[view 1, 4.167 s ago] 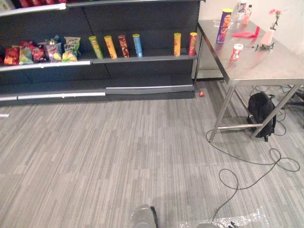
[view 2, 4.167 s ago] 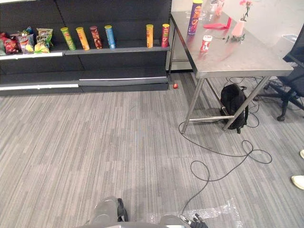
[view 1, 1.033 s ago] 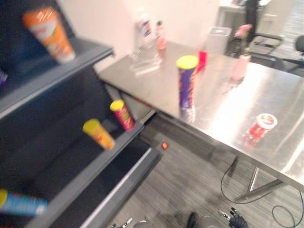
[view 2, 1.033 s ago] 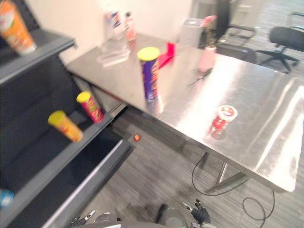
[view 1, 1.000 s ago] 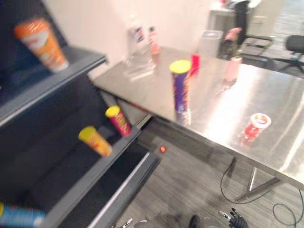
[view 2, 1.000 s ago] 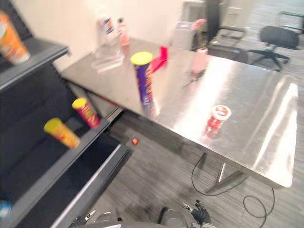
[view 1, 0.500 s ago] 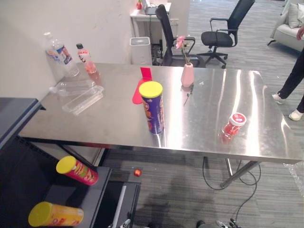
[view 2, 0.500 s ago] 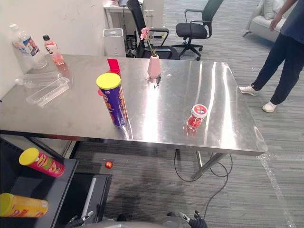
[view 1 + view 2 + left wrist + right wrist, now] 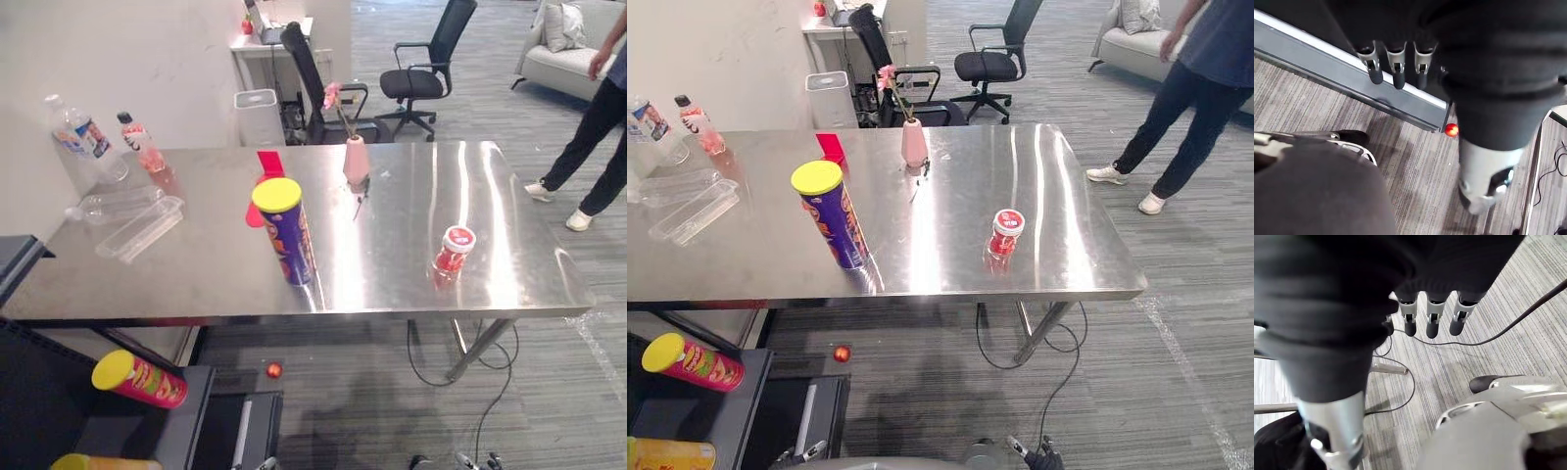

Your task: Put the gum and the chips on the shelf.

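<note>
No lettering can be read: the print on the purple chips can (image 9: 289, 235), the red gum tub (image 9: 453, 252) and the water bottle (image 9: 82, 140) is too small.

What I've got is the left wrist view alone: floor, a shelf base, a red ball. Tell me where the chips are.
Observer: The purple chips can with the yellow lid stands upright on the steel table, not yet on the shelf.
Operator: Now place the gum for me.
Observer: The red gum tub stands on the same table, to the right of the chips can and clearly apart from it, about as near the front edge.
</note>
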